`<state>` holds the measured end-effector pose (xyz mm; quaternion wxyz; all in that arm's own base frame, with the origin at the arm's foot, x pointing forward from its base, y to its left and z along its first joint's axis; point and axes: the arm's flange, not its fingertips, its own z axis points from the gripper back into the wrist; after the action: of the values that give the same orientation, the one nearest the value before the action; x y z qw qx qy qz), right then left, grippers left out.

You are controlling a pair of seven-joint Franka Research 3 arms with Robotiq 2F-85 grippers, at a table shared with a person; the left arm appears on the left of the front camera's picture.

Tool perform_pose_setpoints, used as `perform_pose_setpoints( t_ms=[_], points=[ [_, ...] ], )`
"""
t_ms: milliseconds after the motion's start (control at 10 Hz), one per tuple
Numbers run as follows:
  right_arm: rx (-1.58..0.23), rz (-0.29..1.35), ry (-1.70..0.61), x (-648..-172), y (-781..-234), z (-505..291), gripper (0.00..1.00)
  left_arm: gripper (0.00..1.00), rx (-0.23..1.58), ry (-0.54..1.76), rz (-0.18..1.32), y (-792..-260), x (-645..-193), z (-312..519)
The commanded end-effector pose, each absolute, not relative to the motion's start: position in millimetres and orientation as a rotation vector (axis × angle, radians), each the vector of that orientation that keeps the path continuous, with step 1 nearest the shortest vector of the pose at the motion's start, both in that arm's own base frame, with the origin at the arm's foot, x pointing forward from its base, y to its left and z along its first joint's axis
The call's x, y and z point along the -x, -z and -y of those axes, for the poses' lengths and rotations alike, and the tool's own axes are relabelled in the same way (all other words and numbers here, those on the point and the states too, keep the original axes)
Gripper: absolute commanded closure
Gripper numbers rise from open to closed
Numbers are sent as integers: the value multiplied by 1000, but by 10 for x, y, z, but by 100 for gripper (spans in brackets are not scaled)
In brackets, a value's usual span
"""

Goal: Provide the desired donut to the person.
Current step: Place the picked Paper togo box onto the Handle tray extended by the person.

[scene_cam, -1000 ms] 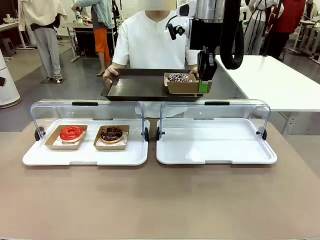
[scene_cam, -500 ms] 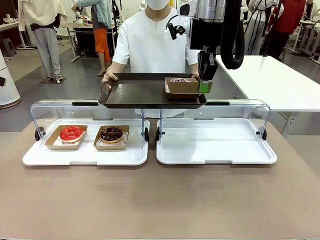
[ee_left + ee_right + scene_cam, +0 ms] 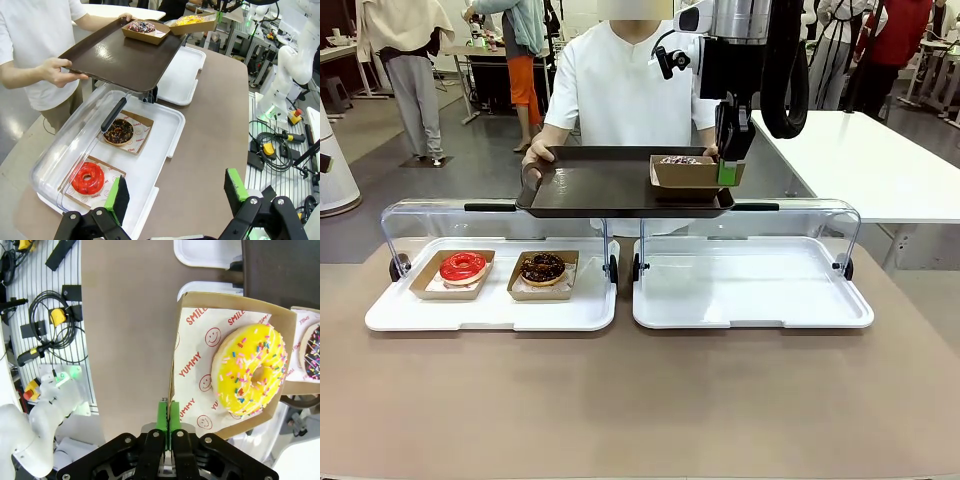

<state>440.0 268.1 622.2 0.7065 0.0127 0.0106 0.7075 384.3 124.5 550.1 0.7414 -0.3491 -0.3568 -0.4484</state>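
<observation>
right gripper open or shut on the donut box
Shut: the right gripper's green pads pinch the wall of the yellow donut's box.

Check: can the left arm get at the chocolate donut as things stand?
Probably yes. The case lid is swung back, the chocolate donut lies uncovered, the left gripper has open jaws, and the tray is held above the far edge.

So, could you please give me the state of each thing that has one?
left gripper: open, holding nothing.
right gripper: shut on the yellow donut's box wall.
left display cover: open.
right display cover: open.
brown tray: held up by the person, carrying a sprinkled chocolate donut.
</observation>
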Motion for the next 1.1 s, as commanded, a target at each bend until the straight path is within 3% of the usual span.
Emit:
perform_pose_setpoints(
  t_ms=[0, 700, 1000],
  points=[
    [-31, -26, -1566, -4349, -6192, -2635, 100, 0, 774, 983, 796, -5514, -3841, -1247],
    [-31, -26, -1566, -4349, -6192, -2635, 100, 0, 774, 983, 796, -5514, -3841, -1247],
    [20, 11, -1574, -4359, -6460, -2813, 98, 0, 774, 983, 796, -5514, -3841, -1247]
  ],
)
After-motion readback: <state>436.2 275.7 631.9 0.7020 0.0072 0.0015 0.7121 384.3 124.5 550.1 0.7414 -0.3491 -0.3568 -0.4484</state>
